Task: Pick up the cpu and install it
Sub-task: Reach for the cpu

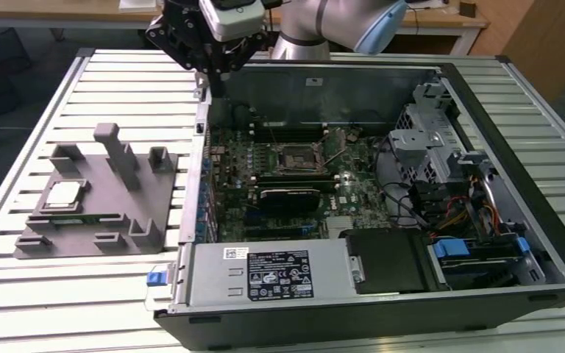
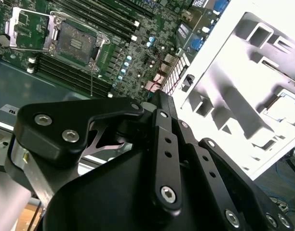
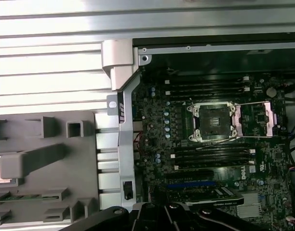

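Closest, the power supply covers the near end of the open computer case. Beyond it the socket sits unlatched on the motherboard. Outside the case, on the exterior view's left, the cpu lies in a recess of the grey tray. Farthest, the gripper hangs over the case's back corner, well apart from the cpu. It is dark against the wall, but it is clenched.

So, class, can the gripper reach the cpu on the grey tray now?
Probably yes: the cpu lies uncovered on the tray, open from above; the gripper hangs over the case edge beside it. The tray's upright posts stand close.
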Motion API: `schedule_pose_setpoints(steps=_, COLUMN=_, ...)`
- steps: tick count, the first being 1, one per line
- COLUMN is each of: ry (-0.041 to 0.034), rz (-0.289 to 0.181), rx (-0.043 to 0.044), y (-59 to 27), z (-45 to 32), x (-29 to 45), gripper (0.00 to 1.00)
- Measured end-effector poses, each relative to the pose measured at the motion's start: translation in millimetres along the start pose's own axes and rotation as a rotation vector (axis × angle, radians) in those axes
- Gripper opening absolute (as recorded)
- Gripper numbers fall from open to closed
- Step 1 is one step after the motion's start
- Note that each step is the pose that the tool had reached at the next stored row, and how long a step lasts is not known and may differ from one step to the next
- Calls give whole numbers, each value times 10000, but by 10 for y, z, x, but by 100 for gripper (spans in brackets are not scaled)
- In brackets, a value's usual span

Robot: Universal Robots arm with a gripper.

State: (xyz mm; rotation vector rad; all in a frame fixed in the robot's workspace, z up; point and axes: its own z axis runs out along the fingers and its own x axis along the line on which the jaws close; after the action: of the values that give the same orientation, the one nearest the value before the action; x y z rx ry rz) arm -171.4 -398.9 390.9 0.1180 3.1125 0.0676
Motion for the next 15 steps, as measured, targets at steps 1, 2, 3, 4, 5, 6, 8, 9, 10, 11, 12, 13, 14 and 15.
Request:
schedule_pose_setpoints(steps=1, ry=0, rz=0, rx=0, y=0, z=0, x=7, gripper=11)
schedule_pose_setpoints(steps=2, ry=0, rz=-1, rx=0, y=-1, z=0, x=14, gripper=11)
schedule_pose_setpoints(steps=3, ry=0, rz=0, rx=1, y=-2, z=0, x=22, gripper=11)
schedule_pose_setpoints(steps=4, ry=0, rz=0, rx=0, y=-2, z=0, x=30, gripper=11)
schedule_pose_setpoints(steps=5, ry=0, rz=0, rx=0, y=-3, z=0, x=37, gripper=11)
schedule_pose_setpoints(steps=6, ry=0, rz=0, rx=1, y=-4, z=0, x=47, gripper=11)
schedule_pose_setpoints(steps=8, ry=0, rz=-1, rx=0, y=-6, z=-1, x=71, gripper=11)
schedule_pose_setpoints(steps=9, ry=0, rz=0, rx=0, y=-6, z=-1, x=82, gripper=11)
schedule_pose_setpoints(steps=10, ry=0, rz=-1, rx=0, y=-7, z=0, x=91, gripper=11)
schedule_pose_setpoints(steps=11, ry=0, rz=0, rx=-1, y=-8, z=0, x=100, gripper=11)
schedule_pose_setpoints(steps=12, ry=0, rz=0, rx=0, y=-8, z=0, x=109, gripper=11)
schedule_pose_setpoints(steps=13, ry=0, rz=0, rx=0, y=-9, z=0, x=118, gripper=11)
schedule_pose_setpoints(steps=14, ry=-1, rz=0, rx=0, y=-10, z=0, x=126, gripper=11)
schedule_pose_setpoints(steps=15, ry=-1, rz=0, rx=0, y=-10, z=1, x=136, gripper=11)
